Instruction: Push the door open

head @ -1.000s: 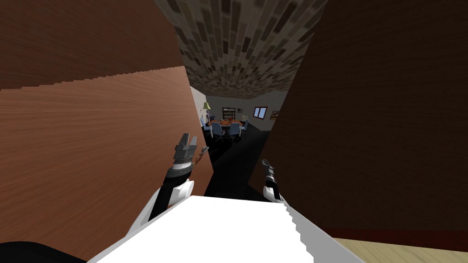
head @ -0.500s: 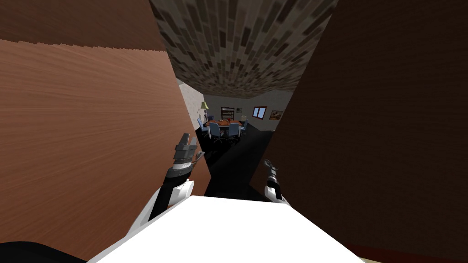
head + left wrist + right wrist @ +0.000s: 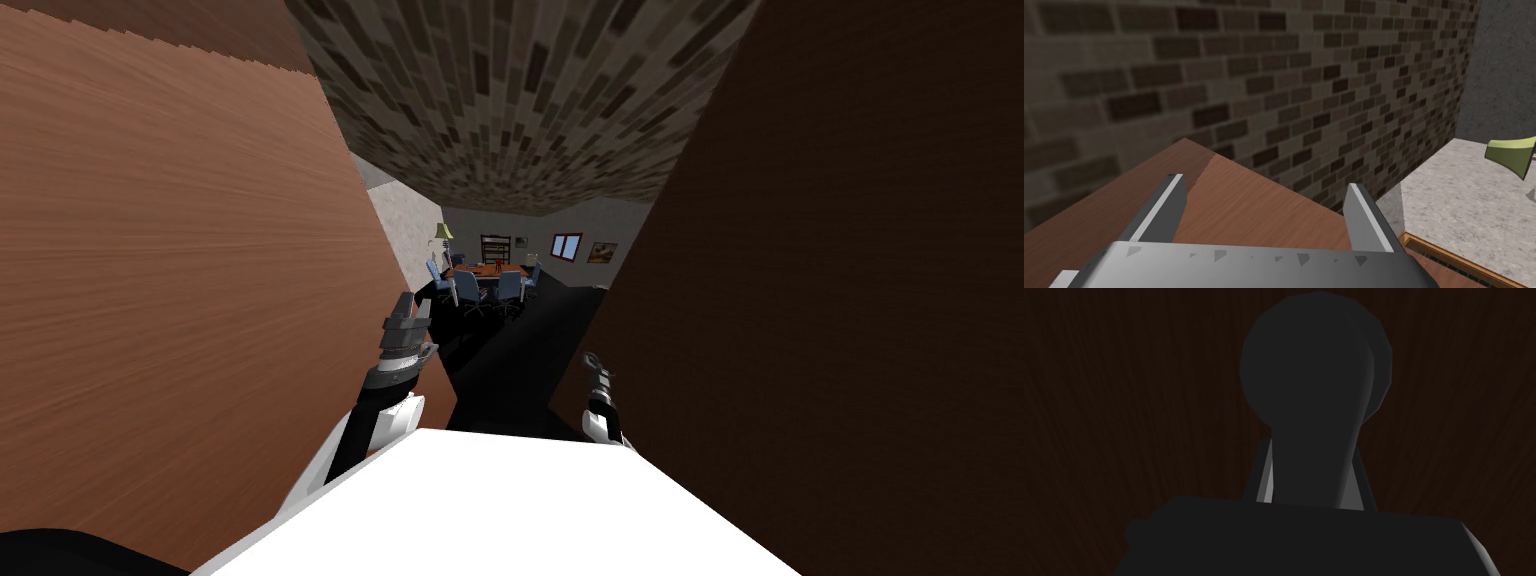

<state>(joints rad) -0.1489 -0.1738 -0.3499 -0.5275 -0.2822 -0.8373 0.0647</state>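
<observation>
The door [image 3: 180,300], a reddish-brown wood-grained leaf, takes up the whole left side of the head view. Its free edge slants down from the upper left toward the lower middle. The left end effector [image 3: 413,302] sits at that edge, low in the middle of the frame; whether it touches the wood cannot be told. In the left wrist view its two fingers [image 3: 1169,200] stand wide apart with nothing between them, and the door's wood lies just beyond, ending in a corner against a brown brick surface [image 3: 1274,75].

At the right of the head view stands a dark brown wood-grained panel [image 3: 850,300], in shadow. The right end effector [image 3: 597,372] is small at its lower left edge. In the right wrist view the fingers are drawn narrow, pressing both sides of the neck of a dark round knob [image 3: 1316,363], with the dark panel behind it.

Between door and panel a gap opens at the centre of the head view. Through it a far room shows an orange-brown tabletop [image 3: 490,268] ringed by blue chairs [image 3: 470,285]. A lamp [image 3: 442,232] with a yellow-green shade stands to the left of them. On the grey back wall are a dark bookshelf [image 3: 498,248] and a picture frame [image 3: 602,252]; a window is on the right-hand wall. The floor [image 3: 520,350] leading there is black.
</observation>
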